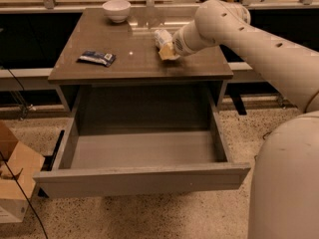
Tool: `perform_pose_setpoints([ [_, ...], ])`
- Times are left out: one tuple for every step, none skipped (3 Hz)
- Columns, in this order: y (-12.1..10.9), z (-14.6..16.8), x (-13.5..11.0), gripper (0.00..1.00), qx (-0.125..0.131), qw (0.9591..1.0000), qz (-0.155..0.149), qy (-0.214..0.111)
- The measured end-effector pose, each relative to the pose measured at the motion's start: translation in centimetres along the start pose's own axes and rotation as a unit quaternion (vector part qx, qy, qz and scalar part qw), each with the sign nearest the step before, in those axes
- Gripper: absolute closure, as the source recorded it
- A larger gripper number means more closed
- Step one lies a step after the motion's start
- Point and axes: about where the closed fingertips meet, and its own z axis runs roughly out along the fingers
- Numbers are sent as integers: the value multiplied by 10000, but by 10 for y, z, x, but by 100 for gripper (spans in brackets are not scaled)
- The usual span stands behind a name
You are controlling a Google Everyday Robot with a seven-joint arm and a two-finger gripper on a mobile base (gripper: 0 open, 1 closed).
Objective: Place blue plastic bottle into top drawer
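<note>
The blue plastic bottle (161,37), whitish with a pale label, is on the brown table top (129,63), right of centre. My gripper (167,52) is at the end of the white arm that reaches in from the right. It is down at the table top, right against the near side of the bottle. It holds the bottle. The top drawer (144,179) is pulled wide open below the table. Its grey inside is empty.
A dark flat snack packet (96,58) lies on the left of the table top. A white bowl (116,9) stands at the back. A cardboard box (12,183) sits on the floor at the left. My white body (289,183) fills the lower right.
</note>
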Motion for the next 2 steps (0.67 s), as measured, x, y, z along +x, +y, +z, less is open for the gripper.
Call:
perform_pose_setpoints([
  [9, -23, -13, 100, -138, 9996, -199, -170],
  [28, -59, -22, 100, -507, 9957, -661, -403],
])
